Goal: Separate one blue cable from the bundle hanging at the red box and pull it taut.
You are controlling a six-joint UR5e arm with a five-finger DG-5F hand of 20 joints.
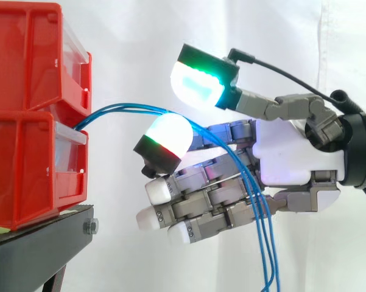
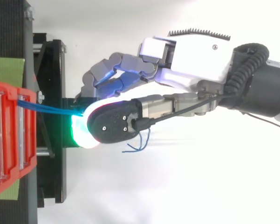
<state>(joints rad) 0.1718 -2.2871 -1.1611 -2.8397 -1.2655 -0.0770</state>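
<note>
In the side view the robot's grey-and-white jointed hand (image 1: 292,158) sits at 3 o'clock, reaching toward the stacked red plastic boxes (image 1: 24,73) at 9 o'clock on their black metal stand (image 1: 36,243). The thin blue cables (image 1: 128,108) leave the gap between the two boxes, arch across the middle of the view, and lie over the finger carrying the white-and-red glowing finger pad (image 1: 167,135); from there they drape over the palm and fall toward 5 o'clock.

The hand is half open, with its fingers bent; the green-and-white glowing thumb pad (image 1: 198,82) hovers at 12 o'clock above the cables with a clear gap, so nothing is pinched. In the top view the cables (image 2: 46,108) run from the boxes at 9 o'clock to the pads near the centre.

As a judgement, the task is at an early stage; the strands run together as one bundle, so none is separated yet, and they sag rather than run taut. Singling one out, clamping it and drawing it back all remain.
</note>
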